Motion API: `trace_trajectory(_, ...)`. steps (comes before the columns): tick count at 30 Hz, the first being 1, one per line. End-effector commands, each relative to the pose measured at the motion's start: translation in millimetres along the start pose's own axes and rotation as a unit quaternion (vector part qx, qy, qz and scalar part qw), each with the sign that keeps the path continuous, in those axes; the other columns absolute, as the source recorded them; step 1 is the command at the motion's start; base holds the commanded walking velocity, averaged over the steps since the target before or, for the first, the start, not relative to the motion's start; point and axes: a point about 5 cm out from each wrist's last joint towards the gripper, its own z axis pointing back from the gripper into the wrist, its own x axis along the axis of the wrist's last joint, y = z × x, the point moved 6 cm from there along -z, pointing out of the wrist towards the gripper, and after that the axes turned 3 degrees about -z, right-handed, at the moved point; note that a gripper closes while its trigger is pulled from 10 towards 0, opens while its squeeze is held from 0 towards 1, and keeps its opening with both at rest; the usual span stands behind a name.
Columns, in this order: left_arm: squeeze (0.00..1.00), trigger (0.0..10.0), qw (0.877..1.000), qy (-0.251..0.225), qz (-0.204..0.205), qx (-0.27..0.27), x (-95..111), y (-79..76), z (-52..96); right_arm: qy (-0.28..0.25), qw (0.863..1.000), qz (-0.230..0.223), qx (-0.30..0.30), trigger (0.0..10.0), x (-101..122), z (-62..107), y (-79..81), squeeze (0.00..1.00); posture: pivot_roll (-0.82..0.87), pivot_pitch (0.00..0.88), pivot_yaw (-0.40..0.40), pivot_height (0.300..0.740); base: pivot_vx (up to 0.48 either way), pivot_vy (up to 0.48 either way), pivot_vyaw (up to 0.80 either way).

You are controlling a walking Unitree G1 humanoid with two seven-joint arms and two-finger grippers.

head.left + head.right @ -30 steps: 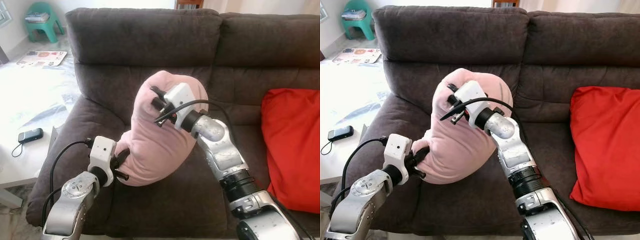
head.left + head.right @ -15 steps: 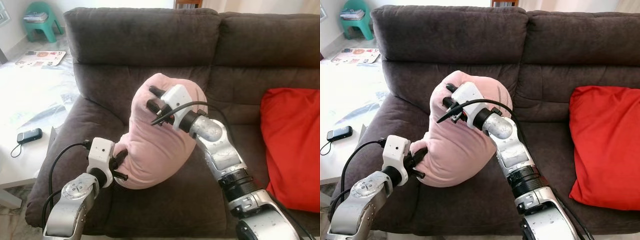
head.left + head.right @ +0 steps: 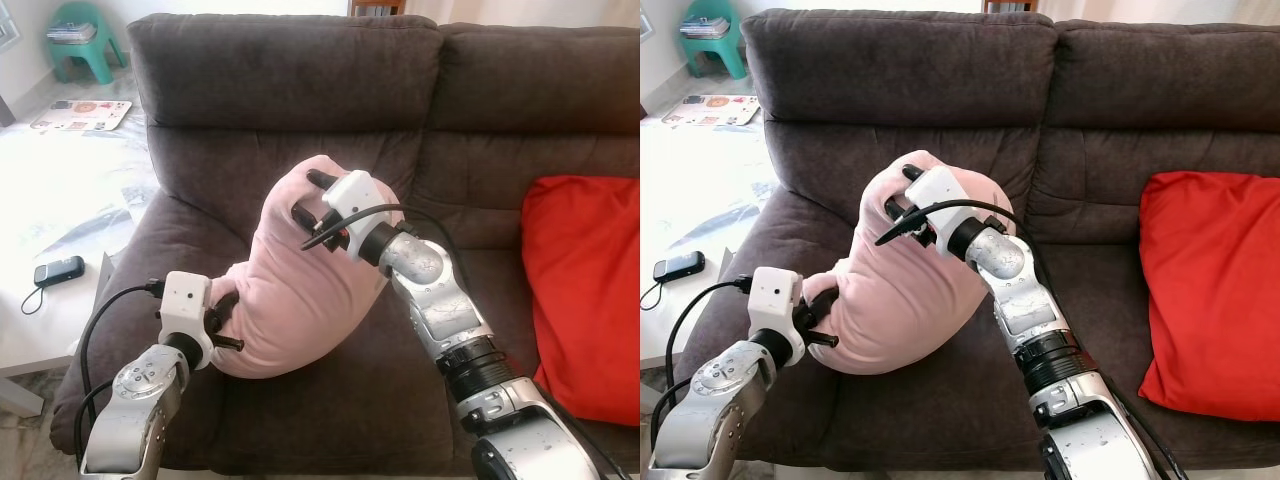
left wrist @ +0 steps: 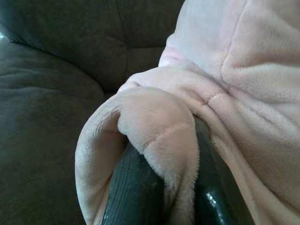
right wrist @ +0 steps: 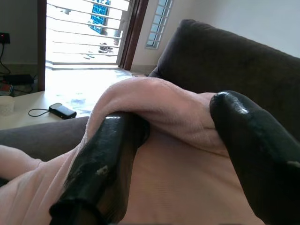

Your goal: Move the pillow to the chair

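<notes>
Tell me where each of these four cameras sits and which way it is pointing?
Left eye view: on the head, looking forward and down at the brown sofa; only the left silver arm holds the pink pillow.
Right eye view: beside it on the head, same scene, red cushion on the right.
Left wrist view: along the left gripper, pinching a pillow corner.
Right wrist view: along the right gripper, open against a pillow fold.
Shared: all four views show the pillow against the sofa.
</notes>
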Motion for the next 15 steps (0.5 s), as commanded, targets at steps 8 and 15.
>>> trace_trajectory(8,0.00,10.0,0.998,-0.060,-0.006,-0.034,26,-21.2,-3.6,-0.004,1.000,0.013,0.002,10.0,7,-11.0,8.0,1.00,0.07,0.065,-0.040,0.740,0.000,0.000,0.00)
trace_trajectory(15,0.00,10.0,0.998,-0.054,-0.004,-0.018,22,-14.7,-4.0,0.016,0.999,0.037,-0.027,10.0,0,-9.7,-3.7,1.00,0.07,0.069,-0.038,0.740,0.000,0.000,0.00)
